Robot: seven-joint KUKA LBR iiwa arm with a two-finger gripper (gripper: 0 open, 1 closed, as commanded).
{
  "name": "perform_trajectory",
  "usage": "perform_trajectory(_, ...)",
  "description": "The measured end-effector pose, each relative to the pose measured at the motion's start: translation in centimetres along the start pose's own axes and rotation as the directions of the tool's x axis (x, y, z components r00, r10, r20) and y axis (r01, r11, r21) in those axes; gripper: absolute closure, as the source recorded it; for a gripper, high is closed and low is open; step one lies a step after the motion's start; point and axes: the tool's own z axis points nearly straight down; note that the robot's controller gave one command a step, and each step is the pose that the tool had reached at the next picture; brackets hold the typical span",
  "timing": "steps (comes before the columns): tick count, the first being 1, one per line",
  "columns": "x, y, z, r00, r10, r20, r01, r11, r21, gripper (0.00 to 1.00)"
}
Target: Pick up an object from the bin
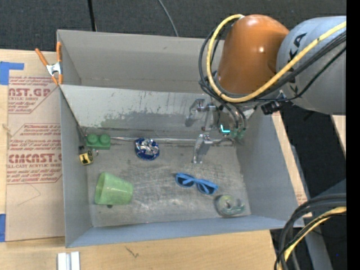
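The tool (199, 129) hangs wide with nothing between its fingers, over bare floor of the bin (140, 97) near the back wall. The closest thing is a pair of blue sunglasses (196, 183), lying flat just in front of it towards the right front. I judge them light, thin and stiff, slick plastic, likely to skid or tip if pinched at one lens. The bridge between the lenses looks the surest hold. A blue round thing (147, 148) lies to the left, a green cup (113, 189) on its side further off. None bears readable writing. Black letters on the arm (315, 66) are partly covered by cables.
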Motion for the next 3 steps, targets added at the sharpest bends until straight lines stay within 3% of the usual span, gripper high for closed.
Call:
perform_trajectory(1,8.1,-5.2,5.1,0.999,-0.053,-0.005,0.053,0.999,0.000,0.00)
perform_trajectory(2,6.2,-5.1,16.0,1.000,0.018,0.016,-0.018,1.000,-0.002,0.00)
perform_trajectory(3,6.3,-5.1,15.7,1.000,0.016,0.007,-0.016,1.000,-0.001,1.00)
